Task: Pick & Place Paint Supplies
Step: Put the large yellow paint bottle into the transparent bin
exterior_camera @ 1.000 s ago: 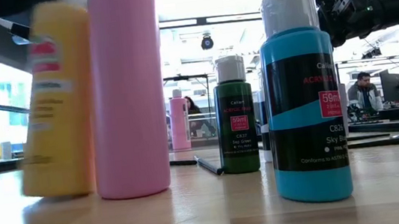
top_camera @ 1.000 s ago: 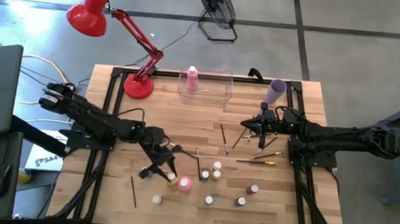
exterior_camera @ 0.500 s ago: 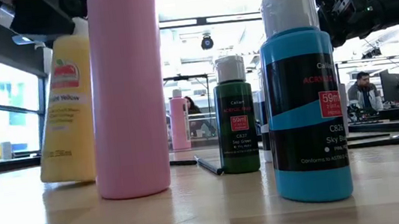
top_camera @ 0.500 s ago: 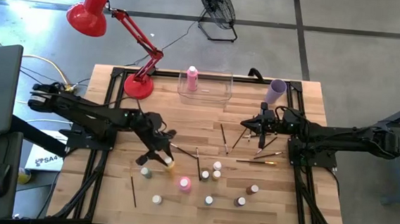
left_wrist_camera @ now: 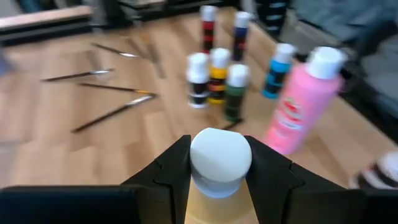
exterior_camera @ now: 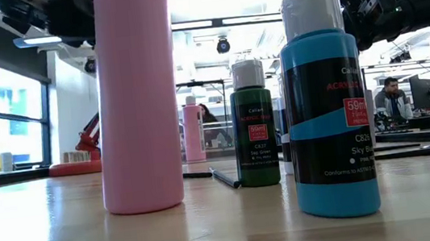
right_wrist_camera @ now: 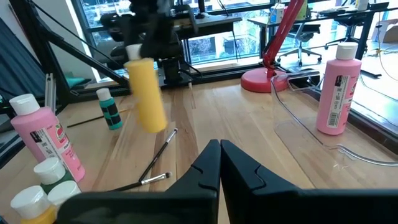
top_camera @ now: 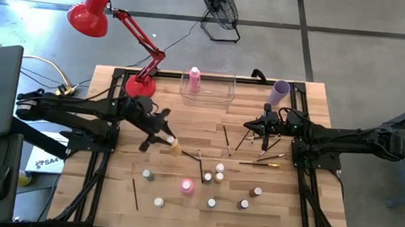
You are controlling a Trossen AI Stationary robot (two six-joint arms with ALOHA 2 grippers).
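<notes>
Left end effector point(top_camera: 166, 137) is gripping the yellow-orange paint bottle point(top_camera: 172, 143) just under its white cap point(left_wrist_camera: 220, 155), fingers point(left_wrist_camera: 171, 169) pressing either side of the neck. It is carrying the bottle clear of the tabletop point(top_camera: 188, 120), left of centre, between the red lamp base point(top_camera: 139, 87) and the bottle cluster. In the right wrist view the bottle is hanging tilted in the air.

Right end effector point(top_camera: 265, 129) is sitting with fingers fully closed on nothing, hovering over the loose paintbrushes point(top_camera: 259, 143) on the right side, near the lilac cup point(top_camera: 280, 92).

Other supplies:
- one pink bottle point(top_camera: 194, 79) is standing inside the clear bin point(top_camera: 222, 95) at the far edge.
- second pink bottle point(top_camera: 186, 187) is standing upright on the tabletop toward the near edge, well apart from the left end effector.
- tiny white-capped bottles point(top_camera: 218, 173) are sitting in a loose group right of that pink bottle, a teal one point(top_camera: 147, 175) off on its own to the left.
- one brush point(top_camera: 135, 194) is lying alone at the near left, others are lying mid-tabletop point(top_camera: 226, 139).

Low view: pink bottle, green bottle point(exterior_camera: 254, 124) and sky-blue bottle point(exterior_camera: 327, 103) are all standing upright.
</notes>
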